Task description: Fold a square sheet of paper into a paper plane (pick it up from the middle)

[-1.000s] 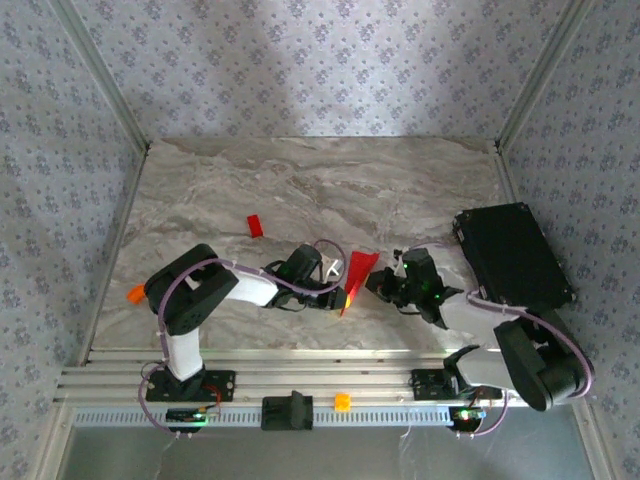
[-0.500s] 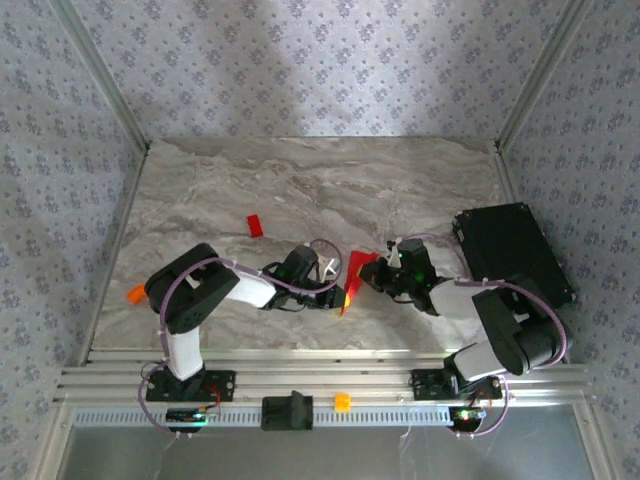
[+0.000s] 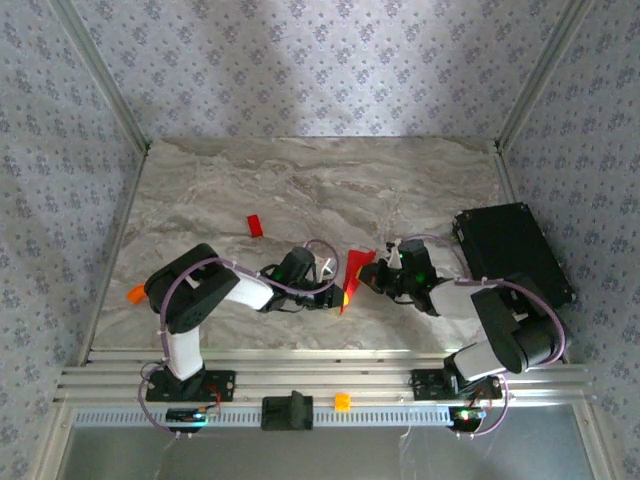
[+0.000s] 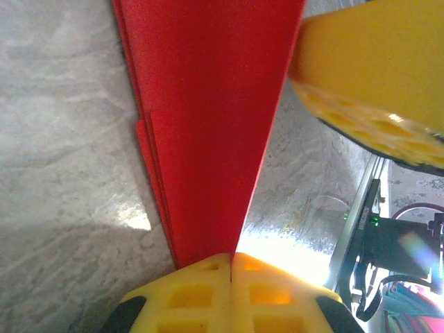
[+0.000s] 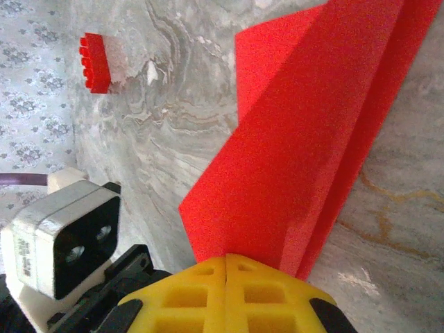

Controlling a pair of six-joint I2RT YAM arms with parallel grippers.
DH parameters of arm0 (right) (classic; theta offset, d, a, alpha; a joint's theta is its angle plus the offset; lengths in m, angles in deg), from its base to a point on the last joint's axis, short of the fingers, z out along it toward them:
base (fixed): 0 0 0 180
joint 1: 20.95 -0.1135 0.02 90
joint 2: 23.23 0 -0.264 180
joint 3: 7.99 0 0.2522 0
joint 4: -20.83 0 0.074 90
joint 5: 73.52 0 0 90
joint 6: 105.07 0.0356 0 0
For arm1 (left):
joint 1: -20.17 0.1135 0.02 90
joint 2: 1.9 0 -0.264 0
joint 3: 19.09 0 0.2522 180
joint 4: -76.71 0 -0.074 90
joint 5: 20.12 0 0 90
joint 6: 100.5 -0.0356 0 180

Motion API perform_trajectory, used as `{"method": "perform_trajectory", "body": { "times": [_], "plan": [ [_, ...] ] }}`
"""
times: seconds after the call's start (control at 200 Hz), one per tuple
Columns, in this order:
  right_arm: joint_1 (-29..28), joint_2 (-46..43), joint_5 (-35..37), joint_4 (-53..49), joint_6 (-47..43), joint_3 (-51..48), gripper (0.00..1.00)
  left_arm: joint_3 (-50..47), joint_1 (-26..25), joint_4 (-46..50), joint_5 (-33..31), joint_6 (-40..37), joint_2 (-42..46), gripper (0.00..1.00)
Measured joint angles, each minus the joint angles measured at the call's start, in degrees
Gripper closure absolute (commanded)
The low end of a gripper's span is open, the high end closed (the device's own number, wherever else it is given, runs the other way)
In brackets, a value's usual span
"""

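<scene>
Now, at the near edge of the table [image 3: 300, 180], both arms reach inward and meet around the middle.
- Left gripper [image 3: 340, 297]: clenched on the narrow near tip of the red paper [image 3: 355, 272]. In its wrist view the pads are pressed together, with the layers fanning out between them.
- Right gripper [image 3: 372, 279]: has slid in from the right within the last second and now bites the paper's right side, jaws tight. A second ago it sat a little further right of the wedge.
- Paper: a folded wedge of several layers. Whether it is lifted or standing on the marble I can't tell from above.
- Judgement: with both ends pinned, the next crease looks ready. It is well folded but not yet a dart.
- Further back, the small red block [image 3: 255, 225] lies well apart toward the left.
- The black case [image 3: 510, 255] sits at the right edge.
</scene>
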Motion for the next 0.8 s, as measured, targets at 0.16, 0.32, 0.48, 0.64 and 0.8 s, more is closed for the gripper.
{"method": "perform_trajectory", "body": {
  "times": [0.16,0.32,0.48,0.64,0.8],
  "plan": [
    [-0.15,2.69,-0.81,0.02,0.00,0.72,0.96,-0.17,0.04,-0.33,-0.17,0.59,0.02,1.00],
    [-0.17,5.01,-1.25,1.86,0.04,2.01,0.96,-0.59,0.04,-1.09,-0.44,1.25,0.04,1.00],
    [-0.26,6.95,-1.64,3.89,0.28,2.49,0.96,-0.90,0.04,-1.27,-0.90,1.31,0.24,1.00],
    [-0.26,8.09,-1.92,5.44,0.66,2.56,0.96,-1.29,0.04,-2.01,-1.36,2.21,0.26,1.00],
    [-0.26,9.22,-2.27,6.64,0.90,2.58,0.96,-1.55,0.04,-2.51,-1.64,2.75,0.26,1.00]
  ]
}}
